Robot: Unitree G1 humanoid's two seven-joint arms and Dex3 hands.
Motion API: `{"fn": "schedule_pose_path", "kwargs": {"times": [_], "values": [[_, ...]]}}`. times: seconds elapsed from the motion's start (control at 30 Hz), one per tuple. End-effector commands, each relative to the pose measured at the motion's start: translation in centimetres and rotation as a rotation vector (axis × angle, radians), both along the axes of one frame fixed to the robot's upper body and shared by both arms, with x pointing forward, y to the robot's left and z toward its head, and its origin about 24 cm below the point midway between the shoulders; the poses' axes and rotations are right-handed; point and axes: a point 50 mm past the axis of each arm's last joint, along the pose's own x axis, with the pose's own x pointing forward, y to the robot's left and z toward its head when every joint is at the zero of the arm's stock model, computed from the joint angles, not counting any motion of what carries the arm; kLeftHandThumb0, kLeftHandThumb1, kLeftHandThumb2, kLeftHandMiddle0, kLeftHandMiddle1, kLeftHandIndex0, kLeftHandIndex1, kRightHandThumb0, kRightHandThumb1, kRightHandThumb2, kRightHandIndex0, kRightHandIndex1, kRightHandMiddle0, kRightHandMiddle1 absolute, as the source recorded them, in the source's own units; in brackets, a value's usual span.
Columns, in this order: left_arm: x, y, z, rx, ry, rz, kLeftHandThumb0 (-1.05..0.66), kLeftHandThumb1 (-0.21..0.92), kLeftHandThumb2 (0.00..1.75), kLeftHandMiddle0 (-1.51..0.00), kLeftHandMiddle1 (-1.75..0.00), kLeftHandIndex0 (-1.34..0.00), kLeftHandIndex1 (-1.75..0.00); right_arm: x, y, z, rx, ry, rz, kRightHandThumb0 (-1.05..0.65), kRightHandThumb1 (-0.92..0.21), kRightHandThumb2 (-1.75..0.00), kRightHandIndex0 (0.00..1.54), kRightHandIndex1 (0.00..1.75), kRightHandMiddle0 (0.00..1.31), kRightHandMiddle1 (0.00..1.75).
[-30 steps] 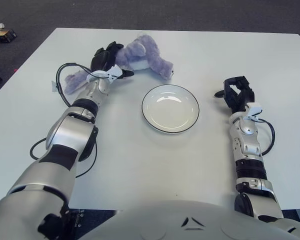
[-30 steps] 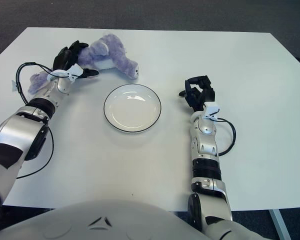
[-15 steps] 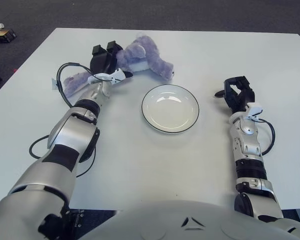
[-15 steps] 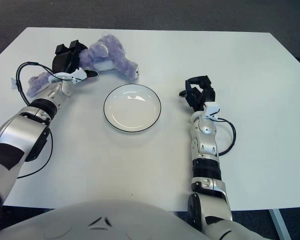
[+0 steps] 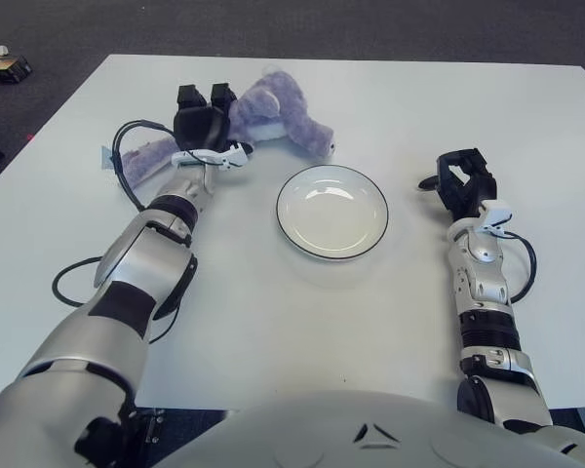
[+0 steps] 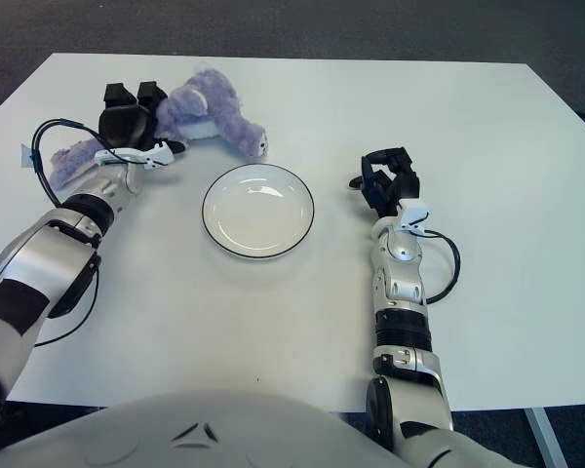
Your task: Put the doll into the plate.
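Left hand has closed onto fuzzy purple doll, sprawled sideways.

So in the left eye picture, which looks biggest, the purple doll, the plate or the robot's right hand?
1. Purple doll: it looks longest, stretched across the table, though the left hand covers part of it.
2. Plate: close behind, so this order is unsure.
3. Right hand: clearly smallest.
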Motion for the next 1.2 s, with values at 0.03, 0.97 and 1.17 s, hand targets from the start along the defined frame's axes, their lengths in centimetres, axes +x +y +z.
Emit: {"fn": "schedule_pose_path", "kwargs": {"times": [0.03,0.97,1.17], "values": [[-0.2,0.4,-0.4,0.024,0.015,-0.012,0.28,0.52,0.99,-0.24,-1.75,-0.24,-1.75,-1.0,0.0,-1.8,0.015,0.058,-0.01,-0.35,-0.92,-0.39,0.73,1.38,0.33,1.61],[0.5,-0.3,0.4,-0.083,0.161,-0.101,0.35,0.63,0.89,-0.36,-1.75,-0.3,-1.75,0.1,0.5,-0.3,-0.006,0.023,0.035,-0.35,-0.92,-0.38,0.72,1.38,0.34,1.6],[1.1,-0.7,1.1,-0.143,0.271,-0.113,0.38,0.65,0.89,-0.36,-1.75,-0.27,-1.75,0.4,0.7,0.1,-0.023,0.008,0.057,-0.35,-0.92,-0.38,0.71,1.38,0.35,1.6]]}}
